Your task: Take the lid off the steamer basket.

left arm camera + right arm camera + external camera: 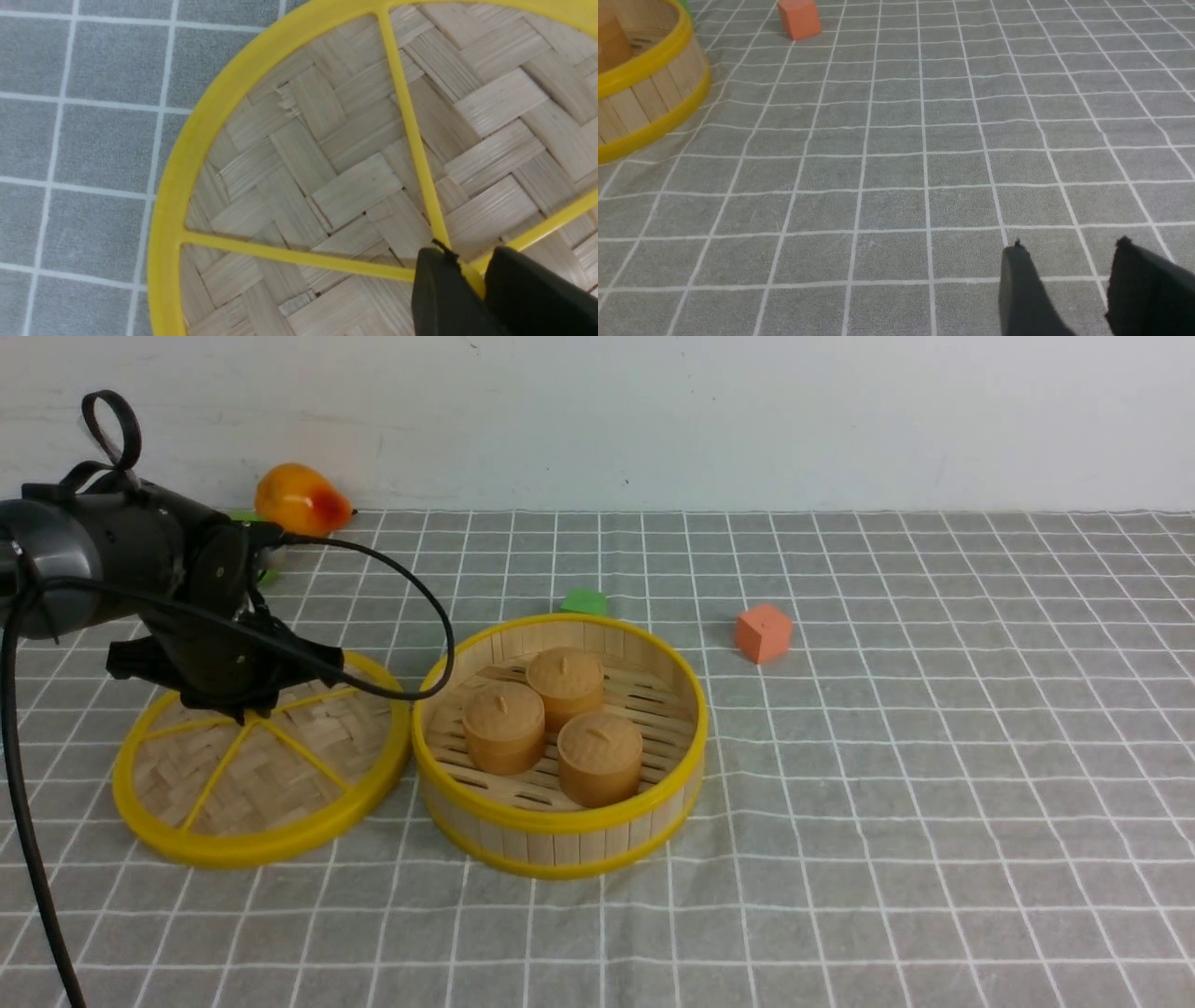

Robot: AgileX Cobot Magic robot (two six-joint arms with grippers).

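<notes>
Bamboo lid (266, 779) flat beside steamer basket (551, 845), knob (473, 280) clenched in left end effector (243, 714); unclench fully, rise straight.

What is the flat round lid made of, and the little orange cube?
The flat round lid: woven pale bamboo strips, matte, visible grain; glossy yellow rim and spokes, likely plastic. The small orange cube: smooth, plain coloured, perhaps plastic or foam.

It looked like a robotics lab: a cabled robot arm (140, 588) over a cloth-covered desk (934, 803), an orange toy block (764, 633), a bare white wall (747, 420).
</notes>
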